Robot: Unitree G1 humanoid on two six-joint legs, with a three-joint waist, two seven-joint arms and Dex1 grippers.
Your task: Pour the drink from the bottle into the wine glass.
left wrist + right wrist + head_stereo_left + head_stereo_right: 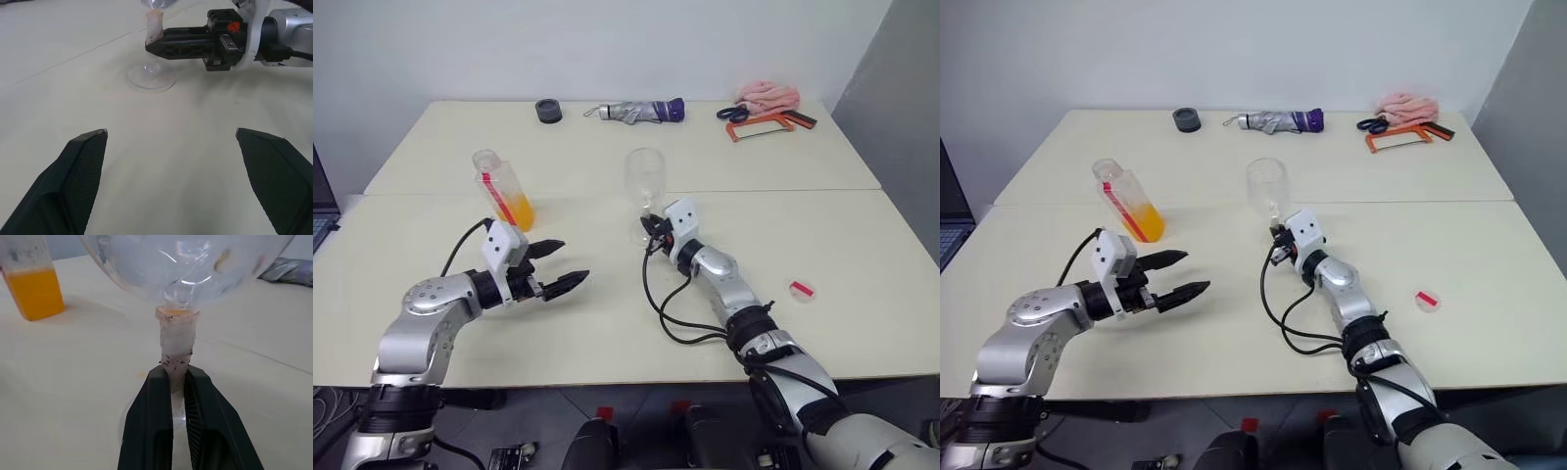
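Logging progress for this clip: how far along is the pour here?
Done: the right gripper is shut on the wine glass stem, and the bottle stands uncapped, a pink-and-white cap lying to the right.

In hand: the left gripper is open in front of the bottle, holding nothing.

Left: grasping the bottle and pouring; the drink is in the bottle and the glass bowl looks empty.

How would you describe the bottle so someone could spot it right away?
Look at the cream table, on its left half. The bottle stands there uncapped, left of the wine glass. It is the clear container holding orange drink, with a red strip.
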